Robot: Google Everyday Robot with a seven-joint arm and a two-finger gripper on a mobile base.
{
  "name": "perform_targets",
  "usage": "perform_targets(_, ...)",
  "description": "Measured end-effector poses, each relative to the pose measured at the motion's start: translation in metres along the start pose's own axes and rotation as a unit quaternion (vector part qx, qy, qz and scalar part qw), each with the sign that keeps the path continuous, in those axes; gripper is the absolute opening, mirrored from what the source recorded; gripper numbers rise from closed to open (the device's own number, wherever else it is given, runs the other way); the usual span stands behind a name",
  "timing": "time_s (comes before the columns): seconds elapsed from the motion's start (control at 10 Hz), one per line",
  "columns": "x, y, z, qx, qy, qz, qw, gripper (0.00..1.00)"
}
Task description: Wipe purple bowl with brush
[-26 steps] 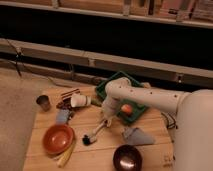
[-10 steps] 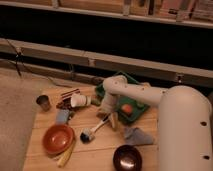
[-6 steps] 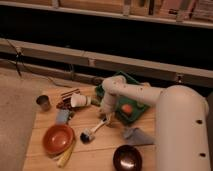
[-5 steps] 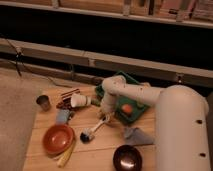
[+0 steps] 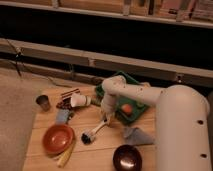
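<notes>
Camera view: gripper [image 5: 106, 119] clamped on brush [image 5: 95, 131] handle (head touching table [image 5: 102, 152]).

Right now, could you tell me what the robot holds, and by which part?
The gripper, low over the table, has its jaws shut on the brush at its handle's end, away from the bristles.

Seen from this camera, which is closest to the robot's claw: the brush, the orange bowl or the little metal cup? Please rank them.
1. brush: the gripper is shut on its handle.
2. orange bowl: lower left in the picture.
3. metal cup: farthest out, at the picture's left.
</notes>
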Motion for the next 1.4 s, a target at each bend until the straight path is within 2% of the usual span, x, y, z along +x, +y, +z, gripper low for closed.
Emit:
perform_targets(0.6, 0.000, -0.003, -0.001, 0.003, 0.004, -0.001, 1.0000, 0.00)
perform_targets(0.7, -0.003, -0.012, -0.005, 0.004, 0.012, -0.013, 0.9998, 0.00)
perform_targets(0.9, -0.025, -0.040, -0.011, 0.002, 0.019, -0.042, 0.9989, 0.00)
perform_targets(1.1, -0.057, -0.075, -0.017, 0.002, 0.025, -0.065, 0.9976, 0.00)
perform_targets(1.4, -0.105, -0.114, -0.037, 0.001, 0.043, -0.106, 0.9935, 0.00)
